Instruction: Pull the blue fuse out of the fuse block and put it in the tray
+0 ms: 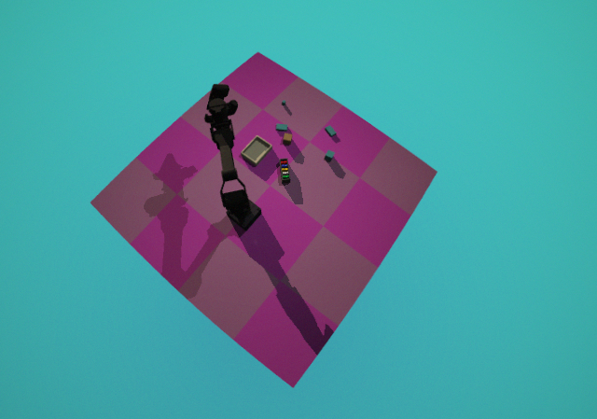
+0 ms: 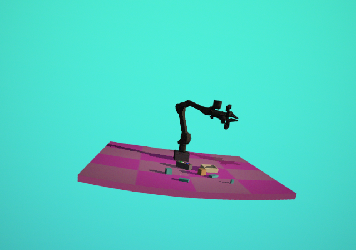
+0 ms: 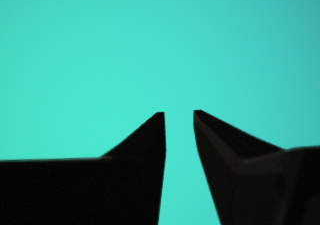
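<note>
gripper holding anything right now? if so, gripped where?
Nothing held. In the wrist view only bare background shows between the gripper fingers, which stand narrowly apart. The arm is raised high above the floor, and the blue fuse sits in the fuse block.

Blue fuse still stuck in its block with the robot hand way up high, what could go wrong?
1. The fingers stand nearly shut with only a narrow gap; lowered like that, they might bump the blue fuse rather than straddle it.
2. The other fuses sit tight beside it in the fuse block, so a slightly off descent could touch them.
3. The tray lies close by; a low carry might clip its wall.
</note>
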### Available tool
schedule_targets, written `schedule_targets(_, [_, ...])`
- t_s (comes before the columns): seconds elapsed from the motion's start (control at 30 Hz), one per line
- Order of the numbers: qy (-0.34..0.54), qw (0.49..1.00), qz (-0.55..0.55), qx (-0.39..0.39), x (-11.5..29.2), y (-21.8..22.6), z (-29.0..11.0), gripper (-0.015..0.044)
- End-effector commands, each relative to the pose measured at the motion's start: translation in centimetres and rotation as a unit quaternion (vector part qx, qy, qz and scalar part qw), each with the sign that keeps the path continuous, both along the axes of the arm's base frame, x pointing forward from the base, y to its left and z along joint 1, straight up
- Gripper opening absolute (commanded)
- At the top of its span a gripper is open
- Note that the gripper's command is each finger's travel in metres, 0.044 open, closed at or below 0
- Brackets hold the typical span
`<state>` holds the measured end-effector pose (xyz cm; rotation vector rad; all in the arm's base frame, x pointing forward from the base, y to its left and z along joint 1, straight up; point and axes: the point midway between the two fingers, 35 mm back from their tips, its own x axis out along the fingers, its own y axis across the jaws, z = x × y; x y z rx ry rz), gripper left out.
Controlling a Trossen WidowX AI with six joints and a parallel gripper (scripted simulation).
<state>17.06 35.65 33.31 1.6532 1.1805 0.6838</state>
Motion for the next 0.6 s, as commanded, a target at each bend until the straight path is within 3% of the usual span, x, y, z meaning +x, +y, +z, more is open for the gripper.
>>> schedule_targets(0.0, [-0.024, 0.990, -0.055, -0.129, 5.5, -1.6, -5.2, 0.0073])
schedule_targets(0.3, [-0.009, 0.917, -0.099, -0.386, 14.1, -9.4, -15.5, 0.0073])
schedule_targets(0.57, [0.074, 0.818, -0.049, -0.568, 17.1, -20.0, -23.5, 0.0073])
